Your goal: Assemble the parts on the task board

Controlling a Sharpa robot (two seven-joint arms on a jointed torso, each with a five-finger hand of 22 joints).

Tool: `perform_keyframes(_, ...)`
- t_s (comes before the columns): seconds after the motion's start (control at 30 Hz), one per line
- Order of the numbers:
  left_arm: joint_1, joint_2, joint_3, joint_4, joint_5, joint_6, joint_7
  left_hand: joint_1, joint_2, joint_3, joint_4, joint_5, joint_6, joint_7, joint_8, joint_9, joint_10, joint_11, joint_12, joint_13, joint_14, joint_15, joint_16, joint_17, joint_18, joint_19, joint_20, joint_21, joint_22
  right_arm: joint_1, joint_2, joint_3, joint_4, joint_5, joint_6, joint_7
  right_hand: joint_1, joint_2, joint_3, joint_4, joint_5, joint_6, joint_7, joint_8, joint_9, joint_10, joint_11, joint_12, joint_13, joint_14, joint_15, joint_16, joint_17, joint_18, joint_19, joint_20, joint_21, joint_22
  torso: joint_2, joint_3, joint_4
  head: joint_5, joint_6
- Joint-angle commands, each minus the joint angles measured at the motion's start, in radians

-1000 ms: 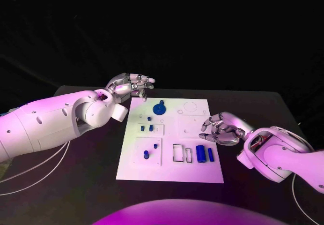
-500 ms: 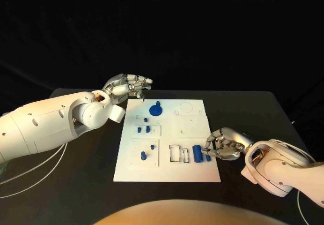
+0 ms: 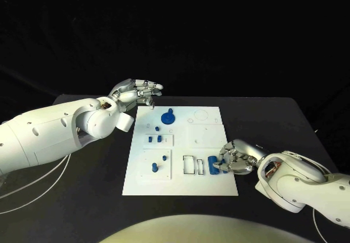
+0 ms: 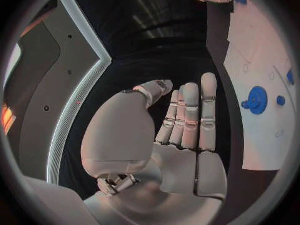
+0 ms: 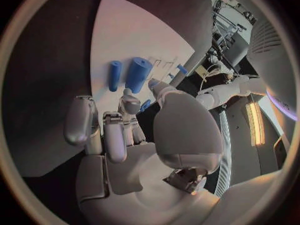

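Observation:
The white task board (image 3: 206,137) lies mid-table. On it stand a blue gear (image 3: 169,118), small blue pegs (image 3: 155,138) and two more pegs (image 3: 155,166). A thick blue cylinder (image 3: 213,165) lies near the board's right front corner. My right hand (image 3: 235,157) is low over it, fingers curled beside it. In the right wrist view the thick cylinder (image 5: 139,74) and a thinner one (image 5: 115,75) lie on the board (image 5: 125,30) just past my fingertips (image 5: 129,103); contact is unclear. My left hand (image 3: 138,91) hovers at the board's far left corner, fingers straight (image 4: 187,117), holding nothing.
Two empty rectangular slots (image 3: 194,165) sit left of the thick cylinder. In the left wrist view the gear (image 4: 257,99) and the board (image 4: 250,45) lie beside my palm. Black table (image 3: 277,121) surrounds the board.
My right hand has moved level nearer the board's front right, over the cylinders, now covering the thinner one. My left hand has barely moved.

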Motion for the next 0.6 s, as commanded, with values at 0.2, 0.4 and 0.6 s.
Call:
perform_keyframes(0.2, 0.000, 0.001, 0.000, 0.004, -0.002, 0.014, 0.005, -0.004, 0.005, -0.004, 0.001, -0.002, -0.007, 0.000, 0.003, 0.000, -0.006, -0.003, 0.005, -0.001, -0.006, -0.002, 0.004, -0.001, 0.015, 0.001, 0.004, -0.006, -0.001, -0.008, 0.024, -0.001, -0.020, -0.069, 0.039, -0.047, -0.010, -0.001, -0.005, 0.016, -0.005, -0.005, -0.002, 0.007, 0.004, 0.001, -0.001, 0.002, 0.002, 0.075, -0.006, 0.006, 0.115, -0.006, 0.005, -0.001, 0.001, 0.001, -0.001, -0.0009, 0.0002, 0.002, -0.007)
perform_keyframes(0.4, 0.000, -0.001, 0.000, 0.004, -0.002, 0.013, 0.003, -0.004, 0.006, -0.006, 0.002, -0.002, -0.007, -0.001, 0.005, 0.000, -0.009, -0.003, 0.007, -0.002, -0.007, -0.001, 0.005, -0.002, 0.015, 0.002, 0.004, -0.008, -0.003, -0.021, 0.044, -0.001, -0.038, -0.087, 0.055, -0.066, -0.010, 0.002, -0.014, 0.031, -0.004, -0.005, -0.003, 0.009, 0.007, -0.004, -0.001, -0.003, 0.000, 0.073, -0.006, 0.004, 0.109, -0.004, 0.003, -0.001, -0.005, -0.002, -0.002, -0.0004, 0.0004, 0.005, -0.011)
perform_keyframes(0.6, 0.000, -0.003, 0.000, 0.005, -0.002, 0.013, 0.001, -0.005, 0.006, -0.006, 0.002, -0.002, -0.008, 0.000, 0.005, 0.000, -0.009, -0.003, 0.007, -0.002, -0.008, -0.001, 0.005, -0.002, 0.015, 0.001, 0.004, -0.009, -0.003, -0.033, 0.064, -0.001, -0.056, -0.102, 0.063, -0.083, -0.010, 0.003, -0.017, 0.036, -0.004, -0.006, -0.003, 0.010, 0.008, -0.005, -0.002, -0.005, 0.000, 0.073, -0.006, 0.005, 0.110, -0.004, 0.003, -0.001, -0.006, -0.002, -0.001, -0.0010, -0.0005, 0.008, -0.011)
